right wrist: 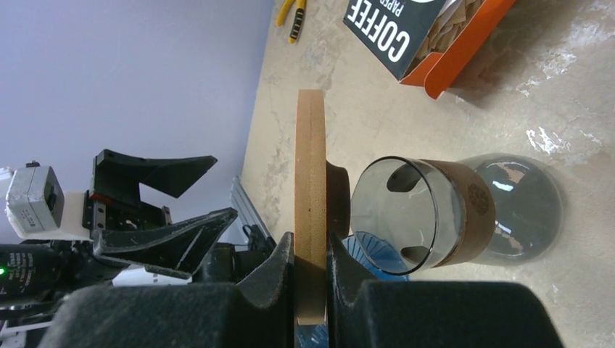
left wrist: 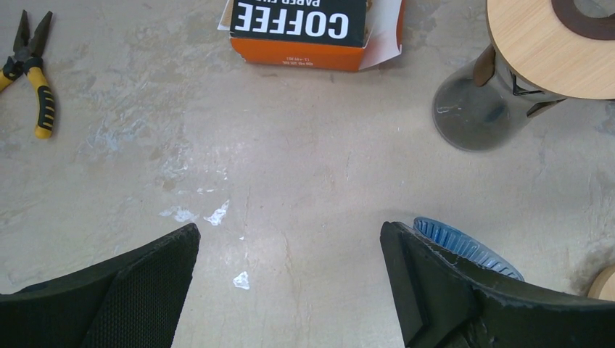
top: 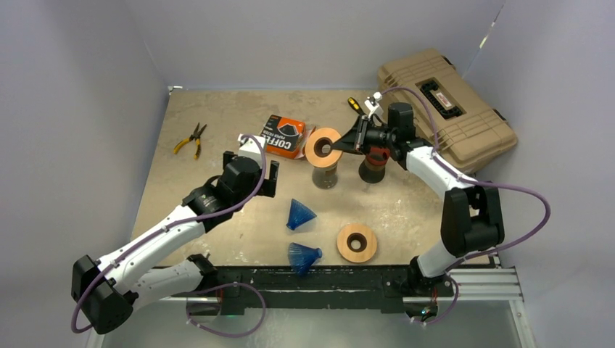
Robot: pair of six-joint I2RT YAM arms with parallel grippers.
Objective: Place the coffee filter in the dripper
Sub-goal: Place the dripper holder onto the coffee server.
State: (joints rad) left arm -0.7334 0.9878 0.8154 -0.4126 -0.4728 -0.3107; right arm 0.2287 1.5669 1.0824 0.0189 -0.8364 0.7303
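My right gripper (top: 347, 143) (right wrist: 310, 250) is shut on the rim of a round wooden dripper ring (top: 323, 145) (right wrist: 310, 167). It holds the ring just over the mouth of a smoky glass carafe (top: 325, 176) (right wrist: 420, 214). An orange and black coffee filter box (top: 284, 135) (left wrist: 308, 29) lies open behind the carafe, with brown paper filters (right wrist: 453, 14) showing inside. Two blue ribbed cone drippers (top: 299, 214) (top: 303, 256) lie on the table. My left gripper (top: 252, 172) (left wrist: 290, 246) hangs open and empty over bare table, with one blue cone (left wrist: 457, 243) beside its right finger.
A second wooden ring (top: 357, 243) lies at the front right. Another carafe with a red band (top: 373, 163) stands under my right arm. Yellow pliers (top: 191, 139) lie at the back left, a screwdriver (top: 355, 105) at the back. A tan tool case (top: 446, 109) fills the back right corner.
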